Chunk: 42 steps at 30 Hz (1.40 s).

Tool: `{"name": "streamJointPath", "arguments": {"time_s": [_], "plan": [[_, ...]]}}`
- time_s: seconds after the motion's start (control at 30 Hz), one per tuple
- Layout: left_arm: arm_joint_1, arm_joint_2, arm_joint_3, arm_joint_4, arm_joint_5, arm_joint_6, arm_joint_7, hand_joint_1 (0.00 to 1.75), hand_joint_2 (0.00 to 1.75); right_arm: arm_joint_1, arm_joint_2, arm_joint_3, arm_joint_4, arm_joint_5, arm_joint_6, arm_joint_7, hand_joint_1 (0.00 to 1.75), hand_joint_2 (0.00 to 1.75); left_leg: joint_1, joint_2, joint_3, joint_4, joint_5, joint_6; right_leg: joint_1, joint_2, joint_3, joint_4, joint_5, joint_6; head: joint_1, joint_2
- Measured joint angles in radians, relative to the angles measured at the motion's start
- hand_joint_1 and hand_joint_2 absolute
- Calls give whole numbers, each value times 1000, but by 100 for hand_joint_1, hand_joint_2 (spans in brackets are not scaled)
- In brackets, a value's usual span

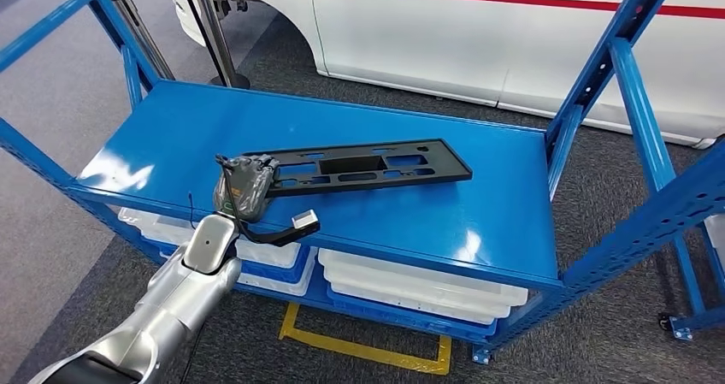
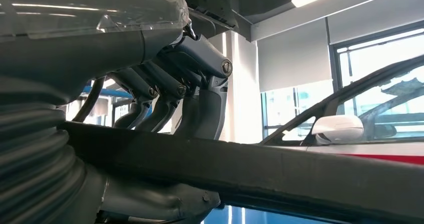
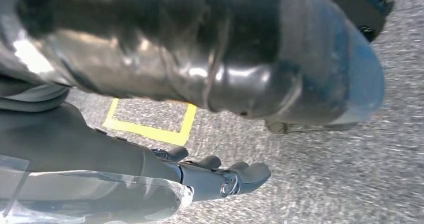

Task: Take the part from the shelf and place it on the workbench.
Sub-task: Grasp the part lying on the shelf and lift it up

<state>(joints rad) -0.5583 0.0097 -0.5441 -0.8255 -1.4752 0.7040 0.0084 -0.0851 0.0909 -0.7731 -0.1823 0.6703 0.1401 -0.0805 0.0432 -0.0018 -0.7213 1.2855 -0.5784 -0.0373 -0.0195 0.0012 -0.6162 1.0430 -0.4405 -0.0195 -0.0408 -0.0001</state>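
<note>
The part (image 1: 368, 167) is a long flat black plastic panel with several cut-outs, held just above the blue shelf (image 1: 479, 204). My left hand (image 1: 245, 187) is at the panel's left end. In the left wrist view its dark fingers (image 2: 200, 104) curl down onto the part's edge (image 2: 300, 176) while the thumb (image 2: 165, 204) sits under it, so the hand grips the part. My right hand (image 3: 220, 176) hangs over the grey carpet with its fingers stretched out and nothing in them.
Blue uprights (image 1: 637, 102) frame the shelf on both sides. White bins (image 1: 410, 286) sit on the level below. A white car (image 1: 479, 25) stands behind the shelf, a black post (image 1: 214, 33) at the back left, and a yellow floor marking (image 1: 368, 350) in front.
</note>
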Motion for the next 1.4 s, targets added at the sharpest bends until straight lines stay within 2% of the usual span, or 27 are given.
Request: {"name": "streamJointPath", "arguments": {"time_s": [0.03, 0.07, 0.13, 0.2, 0.23, 0.33, 0.37, 0.4, 0.47, 0.5, 0.57, 0.63, 0.8, 0.87, 0.9, 0.93, 1.0, 1.03, 1.07, 1.1, 1.13, 1.17, 1.2, 1.23, 1.3, 1.33, 1.4], "plan": [[0, 1, -2, 0, 0, 0, 1, 175, 175, 0, 1, 0, 0, -1, 0, 0, 0, 0, -5, 0, 2, 29, -7, 5, 6, -1, -11, 1, 8, -3, 0, 0], [1, 2, -3, 0, 0, 0, 3, 175, 175, 0, 1, 0, 0, -1, 1, 0, 0, 0, -10, 0, 22, 23, 4, 12, 12, -1, -22, 3, 15, -4, 0, 0], [-1, 3, -6, -1, -1, 0, 7, 175, 175, 0, 2, 0, 0, -3, 2, 0, 0, 0, -23, 0, 110, -89, 43, 35, 20, -1, -39, 7, 29, -5, 0, 0], [-3, 3, -9, -5, -2, 0, 12, 175, 175, 0, 5, 0, 0, -3, 2, 0, 0, 0, -35, 2, 190, -210, 57, 54, 25, -1, -50, 9, 43, 0, 1, 0], [-5, 4, -12, -6, -4, 0, 15, 175, 175, 0, 7, 0, 0, -4, 2, 0, 0, 0, -39, 3, 206, -242, 56, 57, 25, -1, -52, 8, 50, 5, 1, 0], [-6, 5, -19, -11, -17, -1, 31, 175, 175, 0, 7, 0, 0, -6, 1, 0, 0, 0, -39, 6, 201, -267, 80, 65, 22, 0, -55, 0, 64, 24, 1, 0], [-6, 6, -21, -13, -23, -1, 37, 175, 175, 1, 7, 0, 0, -7, 1, 0, 0, 0, -36, 8, 196, -273, 94, 72, 21, 0, -61, 12, 45, 29, 1, 0], [-6, 6, -22, -16, -27, -1, 43, 175, 175, 1, 7, 0, 0, -7, 0, 0, 0, 0, -33, 10, 188, -280, 108, 78, 20, 1, -71, 41, 8, 34, 2, 0], [-5, 6, -23, -21, -32, -2, 49, 175, 175, 1, 7, 0, 0, -8, -1, 1, 0, 0, -32, 11, 162, -282, 132, 84, 13, 1, -102, 150, -90, 44, 2, 0], [-4, 7, -23, -22, -34, -2, 50, 175, 175, 2, 7, 0, 0, -8, -1, 1, 0, 0, -32, 11, 147, -280, 143, 83, 9, 1, -114, 208, -120, 49, 1, 0], [1, 8, -24, -24, -40, -2, 57, 175, 175, 1, 7, 0, 0, -8, -1, 1, 0, 0, -32, 11, 120, -276, 160, 78, 3, 1, -111, 268, -125, 58, 1, 0], [4, 9, -24, -26, -45, -2, 61, 175, 175, 1, 7, 0, 0, -9, -1, 1, 0, 0, -31, 12, 108, -273, 167, 76, -1, 0, -97, 268, -106, 61, 2, 0], [4, 9, -24, -27, -45, -2, 62, 175, 175, 1, 7, 0, 0, -9, -1, 1, 0, 0, -30, 12, 106, -273, 168, 75, -2, 0, -91, 262, -100, 62, 2, 0], [5, 9, -24, -36, -51, -2, 70, 175, 175, 0, 6, 0, 0, -9, -2, 2, 0, 0, -29, 12, 87, -264, 177, 68, -5, 1, -13, 157, -77, 63, 2, 0], [6, 10, -24, -43, -54, -2, 76, 175, 175, -1, 6, 0, 0, -9, -2, 2, 0, 0, -28, 11, 76, -260, 188, 58, -3, 2, 31, 90, -71, 58, 1, 0], [6, 13, -24, -51, -57, -2, 83, 175, 175, -3, 6, 0, 0, -9, -2, 3, 0, 0, -26, 10, 60, -249, 188, 44, -3, 0, 69, 21, -57, 45, 1, 0], [8, 20, -25, -61, -59, -2, 89, 175, 175, -6, 5, 0, 0, -9, -2, 3, 0, 0, -23, 9, 28, -177, 121, 22, 2, -4, 57, -17, -35, 14, 0, 0], [9, 23, -25, -64, -60, -2, 89, 175, 175, -7, 5, 0, 0, -9, -2, 3, 0, 0, -21, 8, 9, -114, 67, 15, 1, -7, 39, -20, -16, 3, 0, 0], [11, 24, -25, -66, -61, -2, 90, 175, 175, -7, 5, 0, 0, -9, -2, 3, 0, 0, -21, 8, -4, -46, 23, 13, 3, -7, 22, -19, -3, 0, 0, 0], [12, 26, -25, -67, -62, -2, 91, 175, 175, -6, 5, 0, 0, -9, -2, 4, 0, 0, -21, 8, -6, 2, 10, 11, 4, -8, 6, -17, 9, 0, 0, 0], [14, 27, -25, -69, -63, -2, 93, 175, 175, -6, 5, 0, 0, -9, -2, 4, 0, 0, -21, 8, 4, 24, 17, 11, 5, -8, -10, -15, 20, 1, 0, 0], [16, 27, -25, -71, -65, -2, 95, 175, 175, -6, 5, 0, 0, -9, -2, 5, 0, 0, -21, 8, 32, 10, 41, 12, 6, -7, -26, -12, 31, 3, 0, 0], [17, 28, -25, -75, -67, -2, 97, 175, 175, -6, 5, 0, 0, -9, -2, 5, 0, 0, -21, 8, 75, -35, 66, 15, 6, -7, -42, -9, 41, 7, 0, 0], [17, 28, -25, -81, -69, -2, 100, 175, 175, -6, 5, 0, 0, -9, -2, 6, 0, 0, -22, 8, 127, -103, 73, 19, 7, -7, -55, -5, 51, 11, 0, 0], [17, 28, -25, -94, -73, -2, 103, 175, 175, -6, 5, 0, 0, -9, -2, 6, 0, 0, -27, 6, 206, -223, 61, 28, 8, -7, -71, -1, 69, 22, 1, 0], [17, 28, -25, -98, -74, -2, 104, 175, 175, -5, 5, 0, 0, -9, -2, 6, 0, 0, -31, 5, 220, -253, 51, 33, 8, -7, -73, -3, 80, 28, 1, 0], [19, 29, -25, -102, -77, -2, 105, 175, 175, -4, 5, 0, 0, -10, -1, 6, 0, 0, -33, 5, 212, -265, 67, 47, 5, -6, -75, -13, 100, 42, 1, 0]]}}
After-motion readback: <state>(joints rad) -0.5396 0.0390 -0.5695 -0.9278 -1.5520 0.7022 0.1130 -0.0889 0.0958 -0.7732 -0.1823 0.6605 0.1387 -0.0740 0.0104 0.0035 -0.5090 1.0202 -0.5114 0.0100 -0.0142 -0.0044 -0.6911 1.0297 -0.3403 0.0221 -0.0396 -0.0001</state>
